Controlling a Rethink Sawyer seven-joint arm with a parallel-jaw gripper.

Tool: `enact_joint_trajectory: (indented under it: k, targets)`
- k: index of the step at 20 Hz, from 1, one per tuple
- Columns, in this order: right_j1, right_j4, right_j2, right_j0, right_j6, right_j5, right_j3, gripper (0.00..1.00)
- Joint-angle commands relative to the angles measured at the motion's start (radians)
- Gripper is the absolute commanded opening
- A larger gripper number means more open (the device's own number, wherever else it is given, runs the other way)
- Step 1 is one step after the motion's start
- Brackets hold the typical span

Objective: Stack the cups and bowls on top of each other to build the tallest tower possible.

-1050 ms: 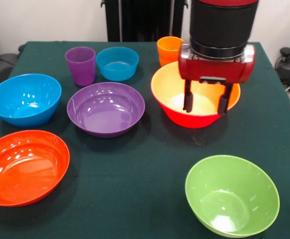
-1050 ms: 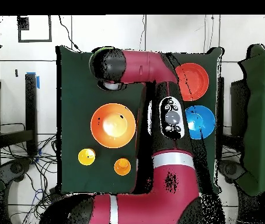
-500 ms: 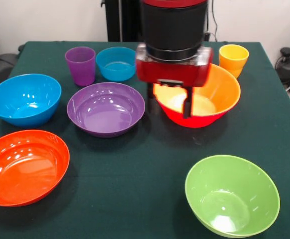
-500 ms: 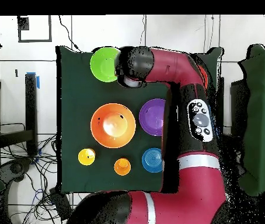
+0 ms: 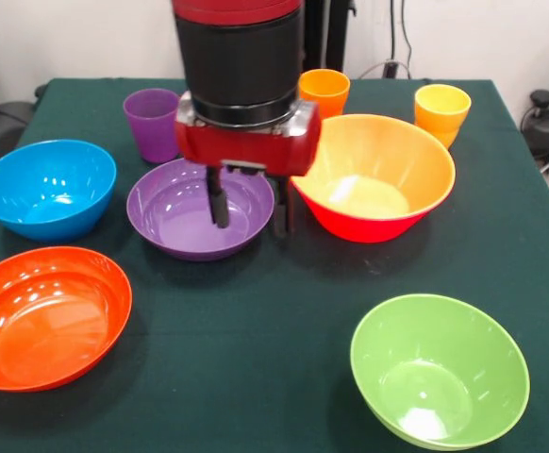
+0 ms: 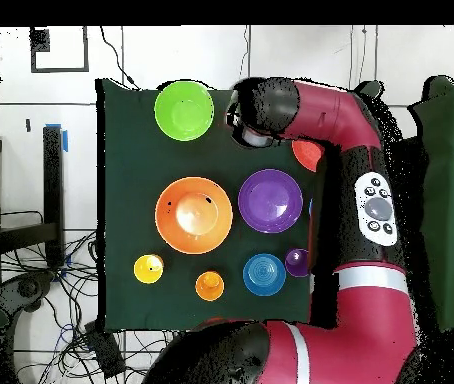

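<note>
Red-black gripper hanging at frame centre, fingers spread, grasping nothing, high above table in front of glossy purple plastic bowl. Large orange plastic bowl sitting at its right. Nothing stacked yet; whole tower remaining to build.

The gripper hung over the bare table in front of the purple bowl, fingers apart, both outside the bowl. Beside it sat the large orange bowl; blue bowl, red-orange bowl and green bowl lay apart.
</note>
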Motion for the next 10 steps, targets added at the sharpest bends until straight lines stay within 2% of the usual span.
enact_joint_trajectory:
  k: [1,10]
  targets:
    - [0.063,-0.085,0.124,-0.015,-0.368,0.116,-0.044,1.0]
    - [0.122,-0.103,0.153,-0.035,-0.405,0.124,-0.106,1.0]
